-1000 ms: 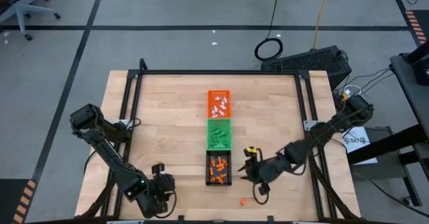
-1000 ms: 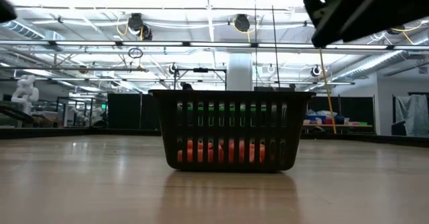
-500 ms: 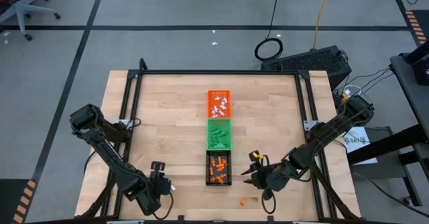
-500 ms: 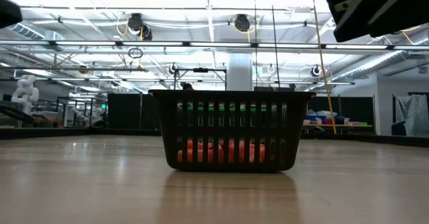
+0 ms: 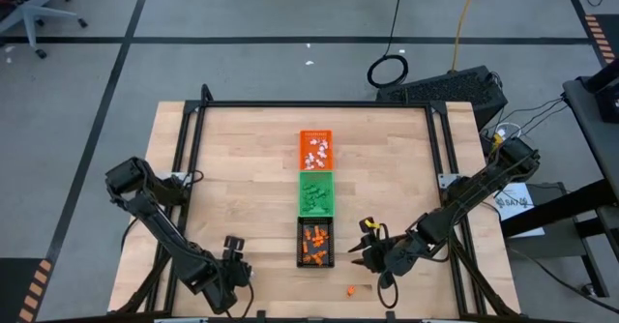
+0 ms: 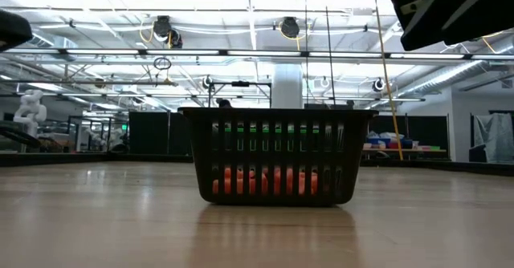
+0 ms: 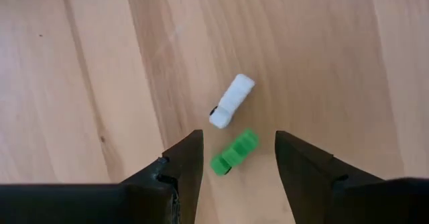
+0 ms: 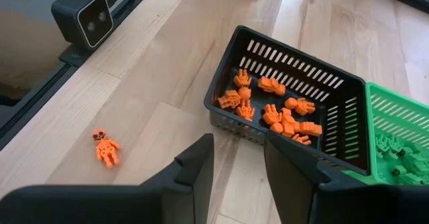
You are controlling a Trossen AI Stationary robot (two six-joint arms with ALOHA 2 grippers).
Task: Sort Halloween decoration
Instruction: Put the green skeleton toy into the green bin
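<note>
Three small trays stand in a row at the table's middle. The orange tray (image 5: 315, 150) holds white trinkets, the green tray (image 5: 315, 193) green ones, and the black tray (image 5: 315, 243) orange ones (image 8: 271, 110). My left gripper (image 5: 231, 253) is at the near left, pointing down and open. Below it a green trinket (image 7: 234, 151) lies on the wood between its fingers, untouched, with a white trinket (image 7: 231, 101) just beyond. My right gripper (image 8: 238, 153) hovers open right of the black tray (image 8: 288, 110). A loose orange skeleton trinket (image 8: 105, 147) lies near the front edge (image 5: 351, 289).
A small camera block (image 8: 90, 13) sits at the table's near edge. A black frame (image 5: 309, 104) runs around the table's far end and sides. In the low view the black tray (image 6: 277, 156) stands in the middle, with bare wood on both sides.
My left gripper has sunk a little toward the table and rolled about its own pointing line. My right gripper first went a short way toward the table's near right, away from the black tray, then kept still. Both stay open.
</note>
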